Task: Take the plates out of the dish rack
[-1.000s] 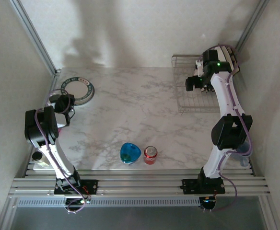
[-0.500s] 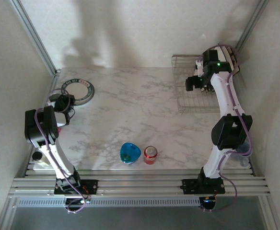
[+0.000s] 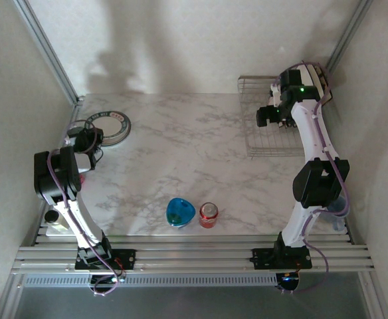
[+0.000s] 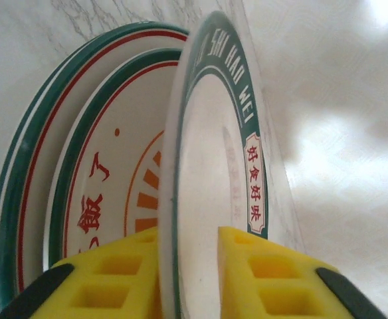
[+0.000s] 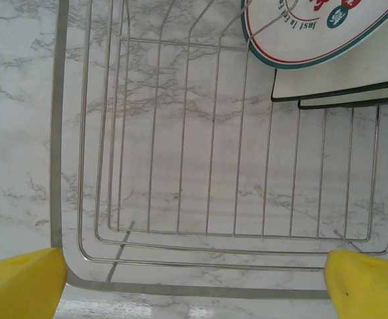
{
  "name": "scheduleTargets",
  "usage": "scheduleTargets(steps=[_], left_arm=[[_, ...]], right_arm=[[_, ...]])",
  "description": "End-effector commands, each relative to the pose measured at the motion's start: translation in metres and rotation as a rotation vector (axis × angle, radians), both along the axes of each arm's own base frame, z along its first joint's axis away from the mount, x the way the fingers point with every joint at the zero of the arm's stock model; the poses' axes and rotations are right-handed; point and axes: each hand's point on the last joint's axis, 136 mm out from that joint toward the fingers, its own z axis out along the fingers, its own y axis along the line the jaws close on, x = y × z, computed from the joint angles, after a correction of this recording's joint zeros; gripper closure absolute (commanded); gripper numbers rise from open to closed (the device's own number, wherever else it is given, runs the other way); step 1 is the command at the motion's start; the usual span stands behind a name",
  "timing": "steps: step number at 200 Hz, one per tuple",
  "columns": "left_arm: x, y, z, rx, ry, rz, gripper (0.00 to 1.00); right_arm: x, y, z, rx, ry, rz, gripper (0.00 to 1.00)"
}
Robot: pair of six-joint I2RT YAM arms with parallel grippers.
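Step in hand, as judged: the top plate (image 4: 214,166) is being set onto the stack of plates (image 4: 94,166) at the far left of the worktop (image 3: 194,153).

Its rim is being bracketed by the yellow pads of the left claw (image 4: 187,266). Whether it is being pinched or is just freed cannot be told.

Advice: the pads are to be spread fully before the claw is drawn back along the rim's plane, so that the plate is not being dragged off the stack.

The right claw (image 5: 194,282), spread wide, is being held over the dish rack (image 5: 56,133). There a racked round plate (image 5: 313,26) and square plates (image 5: 340,90) are waiting at the end away from the claw.
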Motion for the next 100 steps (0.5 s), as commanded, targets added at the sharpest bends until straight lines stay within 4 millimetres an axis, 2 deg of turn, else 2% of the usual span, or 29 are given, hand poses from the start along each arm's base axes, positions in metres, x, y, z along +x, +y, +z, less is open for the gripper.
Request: scheduleTargets(steps=[1,27,75,100], left_arm=[[0.0043,0.0034,0.0051,0.032,-0.007,-0.010,0.66],[0.0035,0.0031,0.0053,0.061,0.011,-0.018,0.63],[0.0007,0.0066,0.0067,0.216,0.123,-0.043,0.56],[-0.0008,0.0081,0.0104,0.297,0.174,-0.051,0.46]], right_arm=[[-0.0047,0.0047,0.0143,0.010,-0.034,0.022,0.01],[-0.0045,0.0050,0.0154,0.011,-0.037,0.022,0.01],[-0.0054,0.0055,0.0152,0.014,-0.038,0.023,0.01],[-0.0057,0.0066,0.0160,0.017,-0.040,0.025,0.01]])
